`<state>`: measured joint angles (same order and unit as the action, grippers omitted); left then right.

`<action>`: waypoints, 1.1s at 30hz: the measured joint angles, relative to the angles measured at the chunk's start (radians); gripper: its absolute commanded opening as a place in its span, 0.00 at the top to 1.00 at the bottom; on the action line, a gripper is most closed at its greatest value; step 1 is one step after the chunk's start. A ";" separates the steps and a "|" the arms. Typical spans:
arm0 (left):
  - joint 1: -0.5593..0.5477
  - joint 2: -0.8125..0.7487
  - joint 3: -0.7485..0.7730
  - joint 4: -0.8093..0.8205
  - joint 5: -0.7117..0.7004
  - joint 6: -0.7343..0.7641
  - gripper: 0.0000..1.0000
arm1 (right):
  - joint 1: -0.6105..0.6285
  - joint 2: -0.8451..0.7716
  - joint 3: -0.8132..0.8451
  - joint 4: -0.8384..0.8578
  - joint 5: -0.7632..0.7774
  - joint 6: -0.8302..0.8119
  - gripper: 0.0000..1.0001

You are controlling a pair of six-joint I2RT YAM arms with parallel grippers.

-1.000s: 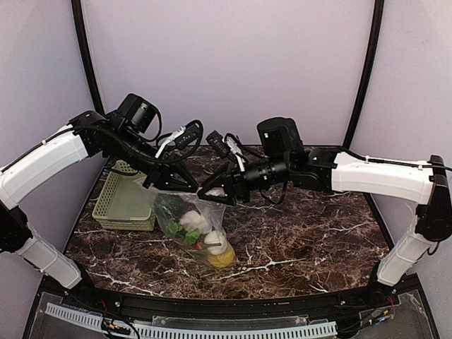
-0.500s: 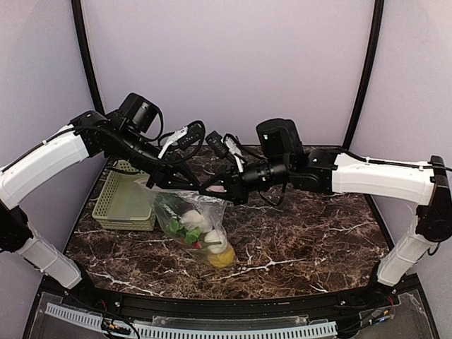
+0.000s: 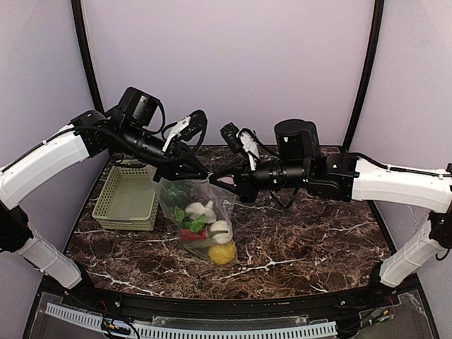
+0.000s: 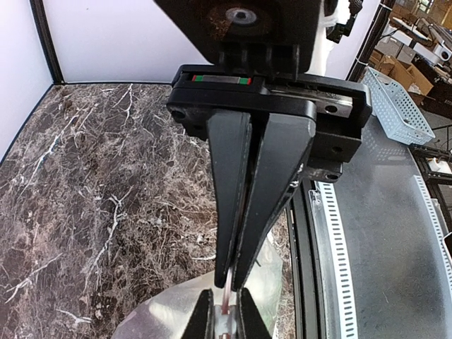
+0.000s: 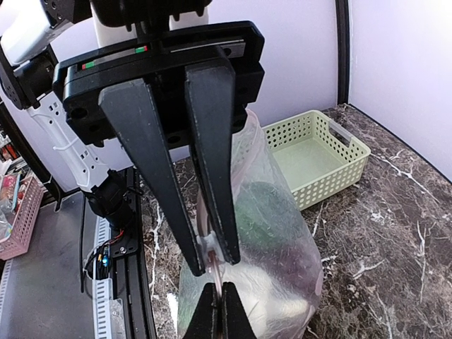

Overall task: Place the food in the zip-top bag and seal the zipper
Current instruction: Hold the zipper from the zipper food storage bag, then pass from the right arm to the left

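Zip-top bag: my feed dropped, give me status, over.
Left end effector and right end effector shut on the zip-top bag at its mouth edge, tips close. Food inside, bag hanging to table. Seal state unclear. Basket beside, not blocking.

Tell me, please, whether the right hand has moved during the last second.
Yes. The right hand, shut on the top edge of the zip-top bag, has slid to the right in the top view, farther from the green basket.
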<state>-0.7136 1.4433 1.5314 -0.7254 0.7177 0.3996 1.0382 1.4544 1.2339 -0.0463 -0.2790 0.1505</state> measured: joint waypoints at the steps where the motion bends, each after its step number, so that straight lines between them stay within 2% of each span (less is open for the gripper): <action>1: 0.000 0.000 0.000 0.003 -0.003 0.001 0.99 | 0.000 -0.003 -0.003 0.002 0.006 -0.002 1.00; 23: 0.000 0.000 0.000 0.025 -0.014 0.005 0.99 | -0.002 -0.056 -0.059 0.021 0.047 -0.012 1.00; 25: 0.000 0.000 -0.001 0.025 0.007 0.000 0.86 | -0.006 -0.063 -0.065 0.032 0.014 -0.017 1.00; 27: 0.000 0.000 -0.003 0.025 0.040 -0.010 0.50 | -0.015 -0.074 -0.079 0.049 -0.048 -0.019 1.00; 29: 0.026 -0.015 -0.011 -0.013 0.040 -0.026 0.26 | -0.036 -0.099 -0.092 0.010 -0.123 -0.019 1.00; 31: 0.088 -0.047 -0.032 -0.038 0.038 -0.055 0.15 | -0.064 -0.126 -0.093 -0.033 -0.179 -0.018 1.00; 33: 0.121 -0.077 -0.048 -0.031 0.031 -0.088 0.10 | -0.078 -0.136 -0.090 -0.045 -0.210 -0.017 1.00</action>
<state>-0.5922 1.3659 1.4837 -0.7559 0.7486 0.3115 0.9600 1.3186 1.1442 -0.0914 -0.4892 0.1337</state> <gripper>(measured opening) 0.814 0.006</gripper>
